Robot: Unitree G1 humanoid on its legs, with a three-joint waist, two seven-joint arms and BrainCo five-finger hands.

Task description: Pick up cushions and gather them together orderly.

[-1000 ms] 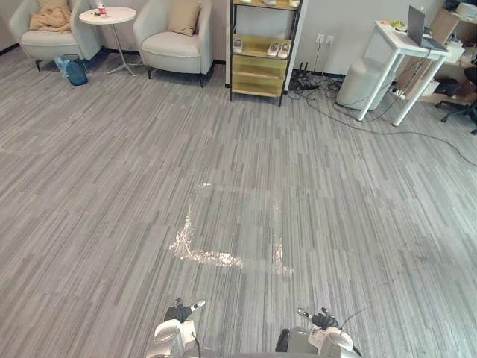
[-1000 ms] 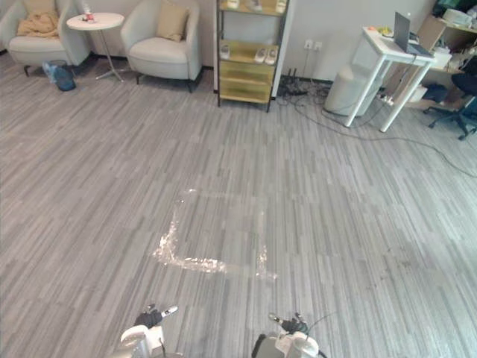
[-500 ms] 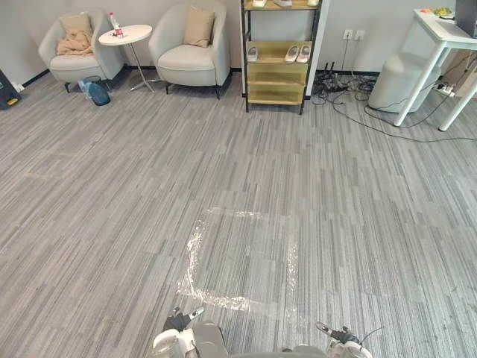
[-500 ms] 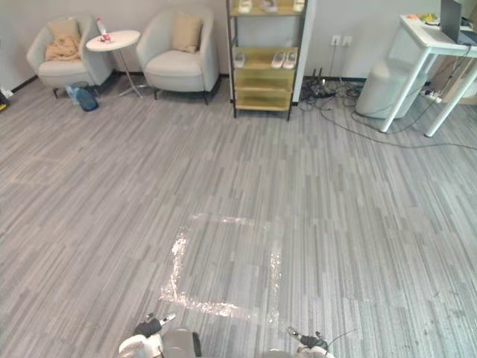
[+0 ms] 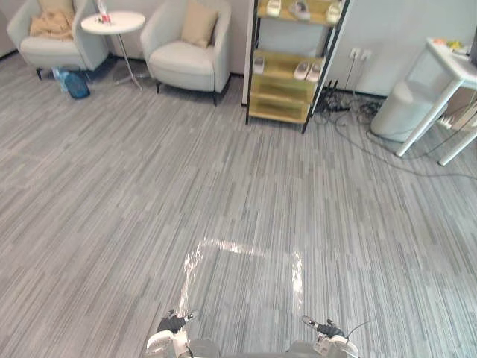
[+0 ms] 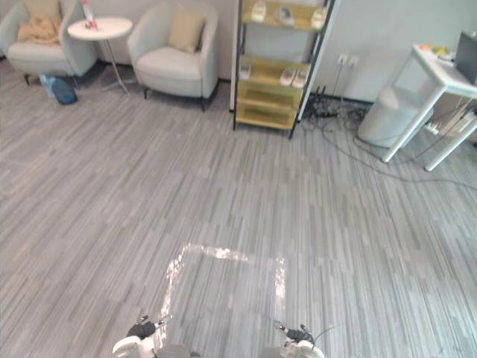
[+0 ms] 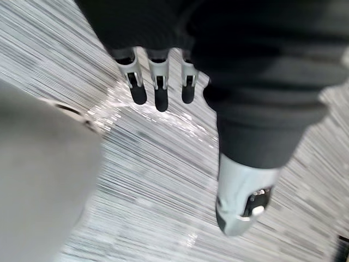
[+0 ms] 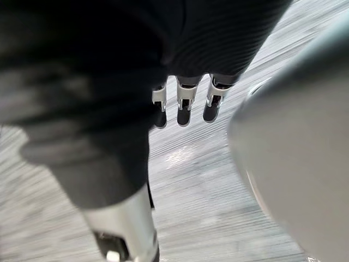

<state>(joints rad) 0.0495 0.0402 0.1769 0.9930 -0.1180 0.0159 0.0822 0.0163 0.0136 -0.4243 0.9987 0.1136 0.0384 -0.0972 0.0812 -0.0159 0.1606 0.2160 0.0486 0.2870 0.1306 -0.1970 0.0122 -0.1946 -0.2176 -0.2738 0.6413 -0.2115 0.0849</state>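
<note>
Left hand (image 5: 171,325) and right hand (image 5: 328,329) hang low over the grey floor (image 5: 112,186), fingers relaxed and empty. Beyond a taped square (image 5: 223,245), a tan cushion (image 5: 197,22) leans upright in an armchair (image 5: 179,58) at the far wall.

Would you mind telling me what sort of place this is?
Probably an office lounge or lab corner: pale grey armchairs with tan cushions beside a round white side table, a black-framed wooden shelf holding shoes, and a white desk.
</note>
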